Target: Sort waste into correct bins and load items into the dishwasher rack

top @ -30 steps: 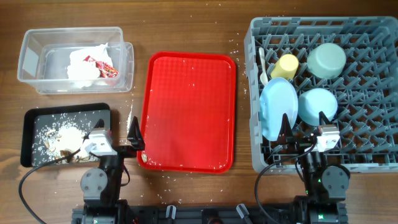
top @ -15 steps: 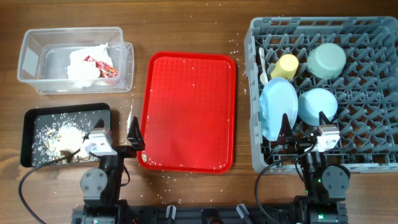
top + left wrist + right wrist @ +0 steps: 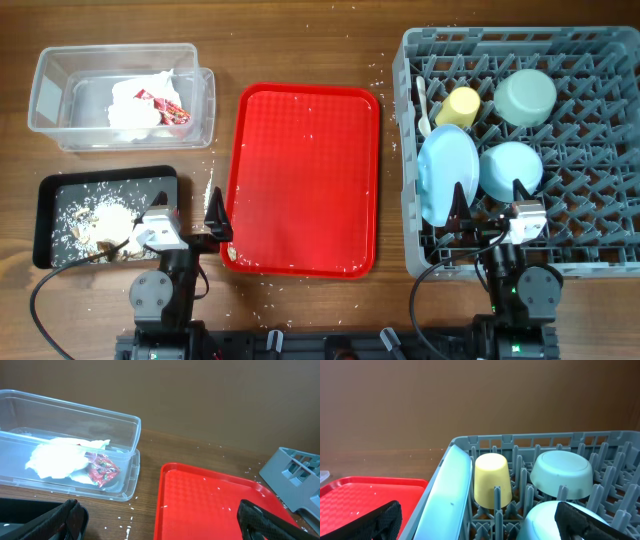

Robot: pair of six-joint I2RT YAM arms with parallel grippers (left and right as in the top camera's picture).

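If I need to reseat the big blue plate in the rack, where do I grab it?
I'd take the plate by its upper rim, coming straight down with the right tool. It stands on edge in the rack, so only that thin rim is free; the yellow cup and light blue bowl sit close beside it.

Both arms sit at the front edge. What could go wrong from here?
The right gripper is beside the plate standing on edge in the dishwasher rack; a swing might topple it. White crumbs lie on the red tray and may go unsorted. The left gripper is near the black tray and could scatter its scraps.
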